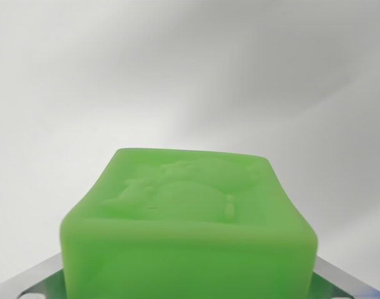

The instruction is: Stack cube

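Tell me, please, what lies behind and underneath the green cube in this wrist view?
Behind the green cube only a plain, blurred white surface shows. Metallic parts appear at its lower corners; whatever is directly underneath is covered by the cube.

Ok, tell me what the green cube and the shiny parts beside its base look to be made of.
The green cube looks like soft plastic or rubber: uniform matte green, slightly translucent, rounded edges, a raised moulded figure on top. The shiny parts at the lower corners look like bare brushed metal, grey and reflective; they may belong to the hand, but too little shows to be sure. The pale surface behind is too blurred to judge.
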{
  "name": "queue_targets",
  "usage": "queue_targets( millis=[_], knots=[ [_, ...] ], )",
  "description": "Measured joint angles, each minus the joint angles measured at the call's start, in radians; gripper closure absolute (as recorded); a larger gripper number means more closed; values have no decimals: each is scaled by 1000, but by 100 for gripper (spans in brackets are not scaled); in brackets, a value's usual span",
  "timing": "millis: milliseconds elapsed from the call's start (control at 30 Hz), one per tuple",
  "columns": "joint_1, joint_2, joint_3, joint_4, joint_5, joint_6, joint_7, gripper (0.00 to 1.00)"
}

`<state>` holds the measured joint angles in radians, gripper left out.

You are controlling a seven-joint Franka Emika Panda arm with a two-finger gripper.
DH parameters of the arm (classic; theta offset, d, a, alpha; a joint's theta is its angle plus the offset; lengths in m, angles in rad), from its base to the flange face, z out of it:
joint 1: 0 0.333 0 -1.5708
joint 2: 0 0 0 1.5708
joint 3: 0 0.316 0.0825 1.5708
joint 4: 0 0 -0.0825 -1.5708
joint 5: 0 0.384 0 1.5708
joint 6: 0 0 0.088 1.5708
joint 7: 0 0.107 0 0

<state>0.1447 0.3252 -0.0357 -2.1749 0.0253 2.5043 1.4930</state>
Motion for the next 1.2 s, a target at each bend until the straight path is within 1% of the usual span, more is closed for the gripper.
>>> queue_targets(
  millis=[233,300,800,1200],
  knots=[
    [0,-44,0,2,-3,-45,2,100],
    [-2,-50,0,3,-4,-50,-11,100],
    [-45,-50,-5,12,-4,-65,-169,100],
    [-83,-54,-8,24,-4,-80,-311,100]
  ],
)
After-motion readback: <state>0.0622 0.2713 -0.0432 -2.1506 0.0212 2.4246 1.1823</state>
